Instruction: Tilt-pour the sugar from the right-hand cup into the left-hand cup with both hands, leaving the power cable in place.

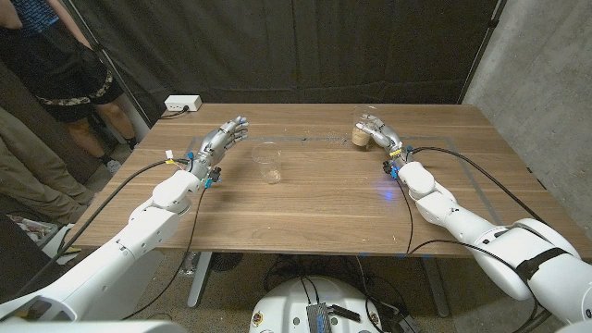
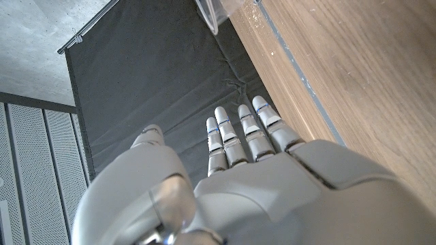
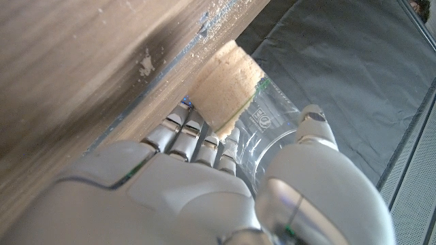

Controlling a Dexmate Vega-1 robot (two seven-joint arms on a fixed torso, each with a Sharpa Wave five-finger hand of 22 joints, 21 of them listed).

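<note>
The right hand point(image 1: 381, 139) is wrapped around the clear cup of sugar point(image 1: 367, 129) at the far right of the tabletop point(image 1: 324, 203); the cup is held clear of the wood. The left hand point(image 1: 220, 141) is spread and holds nothing, just beside the empty clear cup point(image 1: 268, 164) near the middle. I think the left hand should first grip the empty cup firmly. Then lift the sugar cup across, rim low over the opening, and tilt slowly.
</note>
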